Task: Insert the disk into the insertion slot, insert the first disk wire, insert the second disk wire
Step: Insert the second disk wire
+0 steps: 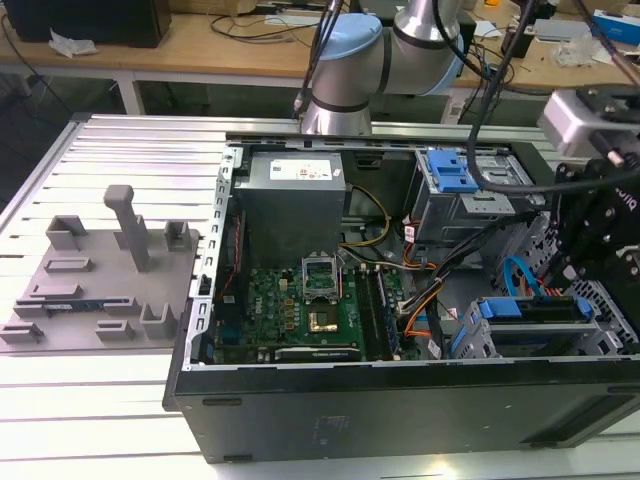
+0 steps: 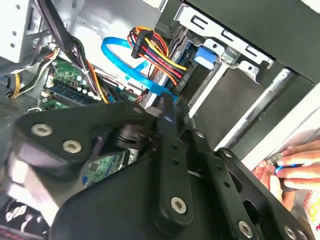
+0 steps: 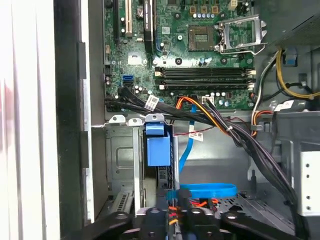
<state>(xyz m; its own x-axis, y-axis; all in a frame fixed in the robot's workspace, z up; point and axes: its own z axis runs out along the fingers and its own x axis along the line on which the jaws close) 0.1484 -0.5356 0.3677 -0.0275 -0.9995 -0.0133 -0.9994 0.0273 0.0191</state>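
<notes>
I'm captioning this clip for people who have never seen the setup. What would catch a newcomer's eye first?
First, the open computer case on the slatted metal table, its green motherboard bared. Next, the bright blue carrier seated in the grey drive cage at the exterior view's right, under the black pincer. In the second wrist view, a looping blue flat cable and a red, yellow and black wire bundle stand out.

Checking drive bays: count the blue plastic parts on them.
2. A blue lever on the taller bay; a blue carrier at the low bay, exterior view's right. More may be hidden.
</notes>
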